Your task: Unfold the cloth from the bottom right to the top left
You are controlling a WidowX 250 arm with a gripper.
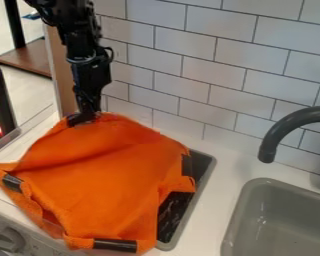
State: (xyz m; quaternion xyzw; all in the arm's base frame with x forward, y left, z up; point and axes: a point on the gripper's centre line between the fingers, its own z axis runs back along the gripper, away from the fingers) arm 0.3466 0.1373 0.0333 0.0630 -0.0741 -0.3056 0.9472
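Black two-finger gripper (84,119) at far edge of orange fabric cloth (106,182)

Cloth lies broad across the white table (215,200), partly over a dark inset panel (173,215) with a grey rim. Dark strips on it at the left corner, near edge and right side; left and near margins look rumpled. Gripper hangs down at the cloth's upper-left part, touching it. Cannot tell whether the jaws are clenched on fabric or released. Right of cloth, apart: grey rectangular sink (276,215), dark curved faucet (286,125) above. White tiled wall (219,47) behind.
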